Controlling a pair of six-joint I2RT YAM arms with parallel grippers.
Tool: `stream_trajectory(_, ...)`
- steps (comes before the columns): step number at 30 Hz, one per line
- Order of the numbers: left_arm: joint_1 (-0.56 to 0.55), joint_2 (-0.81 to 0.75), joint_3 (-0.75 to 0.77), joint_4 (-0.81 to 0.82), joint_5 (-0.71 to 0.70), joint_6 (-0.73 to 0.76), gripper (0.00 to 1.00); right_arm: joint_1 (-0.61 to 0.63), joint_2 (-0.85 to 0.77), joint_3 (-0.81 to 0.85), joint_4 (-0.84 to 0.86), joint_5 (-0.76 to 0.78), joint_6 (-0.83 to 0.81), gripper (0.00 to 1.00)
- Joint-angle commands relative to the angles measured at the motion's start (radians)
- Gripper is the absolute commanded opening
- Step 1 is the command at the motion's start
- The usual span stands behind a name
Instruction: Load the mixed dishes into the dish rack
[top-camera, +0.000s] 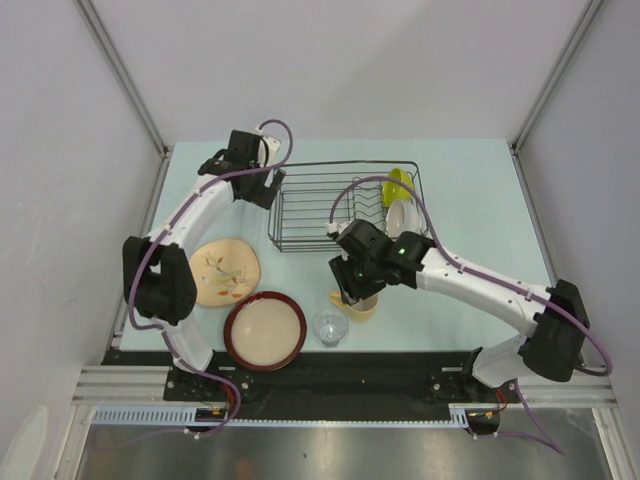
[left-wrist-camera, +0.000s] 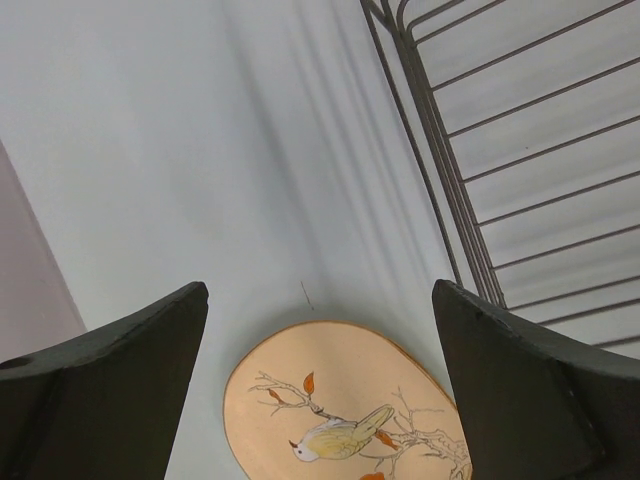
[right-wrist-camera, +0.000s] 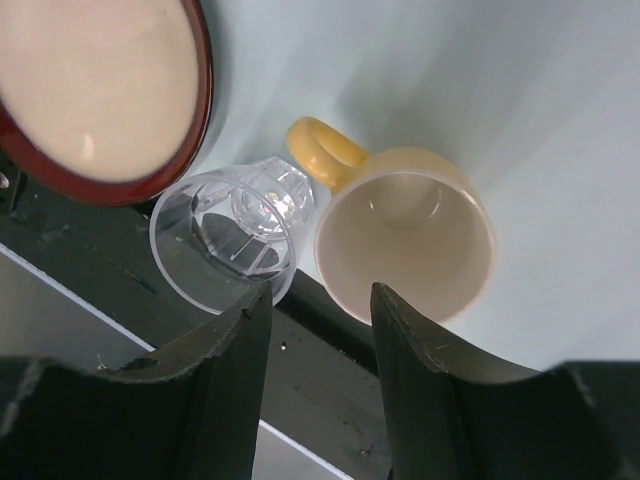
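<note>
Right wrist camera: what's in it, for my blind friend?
A pale yellow mug sits just past two dark open jaws, a clear glass beside its handle. A dark-red-rimmed cream dish fills the top left corner.

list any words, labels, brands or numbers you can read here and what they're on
No readable text in any view.
The beige floral-patterned plate carries only a painted bird and branches, no lettering.
The pale yellow mug, clear glass, dark-red-rimmed cream dish and dish rack show no markings.
</note>
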Motion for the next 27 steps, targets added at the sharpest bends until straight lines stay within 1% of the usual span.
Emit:
stream_trajectory(1, 0.017, -0.149, 0.013, -0.036, 0.043, 0.006, 1.0, 0.048, 0.044, -0.004, 0.033, -0.015, -0.017, 0.48)
stream_trajectory(7, 0.062, -0.224, -0.035, -0.044, 0.061, 0.016, 1.0, 0.077, 0.064, -0.019, 0.023, 0.034, -0.031, 0.48)
stream_trajectory(15, 0.066, -0.267, -0.087, -0.042, 0.081, -0.001, 1.0, 0.079, 0.094, -0.028, 0.034, 0.065, -0.048, 0.46)
stream_trajectory(20, 0.066, -0.284, -0.107, -0.036, 0.086, -0.003, 1.0, 0.065, 0.107, -0.036, 0.052, 0.075, -0.048, 0.45)
stream_trajectory(27, 0.066, -0.296, -0.119, -0.037, 0.101, -0.006, 1.0, 0.011, 0.099, -0.037, 0.056, 0.078, -0.066, 0.45)
